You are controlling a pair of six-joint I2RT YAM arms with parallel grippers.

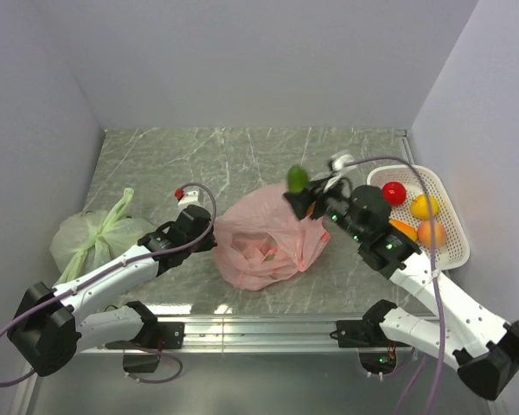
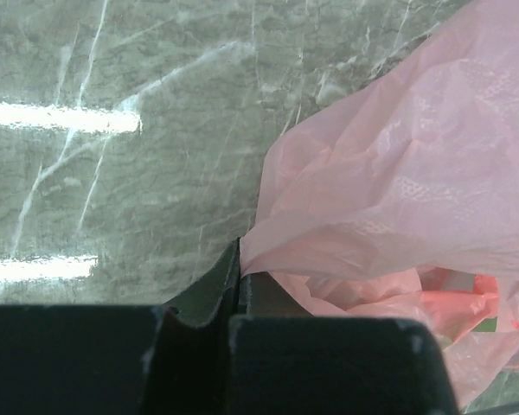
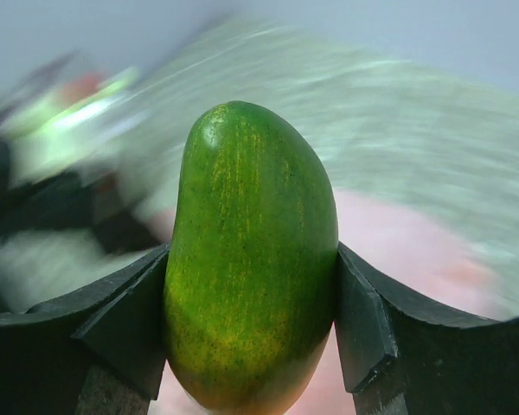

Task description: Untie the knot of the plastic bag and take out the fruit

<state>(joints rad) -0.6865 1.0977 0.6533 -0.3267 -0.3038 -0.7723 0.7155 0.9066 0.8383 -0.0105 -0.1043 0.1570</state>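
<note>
Plastic bag [image 1: 264, 242], pink and crinkled, lies near the middle of the marbled table [image 1: 242, 156], slumped, with its mouth gaping toward 6 o'clock in the top view. My left gripper [image 1: 209, 235] sits at the bag's 9 o'clock edge. My left wrist camera shows the left gripper [image 2: 240, 259] with its fingers pressed together and a fold of the plastic bag [image 2: 398, 173] pinched at their tips, so that side is clamped on the film. Through the thin plastic there I see something orange-red with a bit of green, too veiled to name. My right gripper [image 1: 298, 194] is at the bag's 1 o'clock, raised off the table and clenched around a green fruit [image 1: 297, 179]. In my right wrist view the right gripper [image 3: 251, 294] squeezes the green fruit [image 3: 251, 259] on both flanks. The fruit stands upright, glossy, yellowing toward its lower end, and everything behind it is blurred. At 3 o'clock from the bag a white basket [image 1: 445, 251] holds a red fruit [image 1: 394, 193], a yellow fruit [image 1: 424, 206] and an orange fruit [image 1: 431, 233]. At 9 o'clock, well apart, sits a pale green bag [image 1: 91, 238], tied at the top.
</note>
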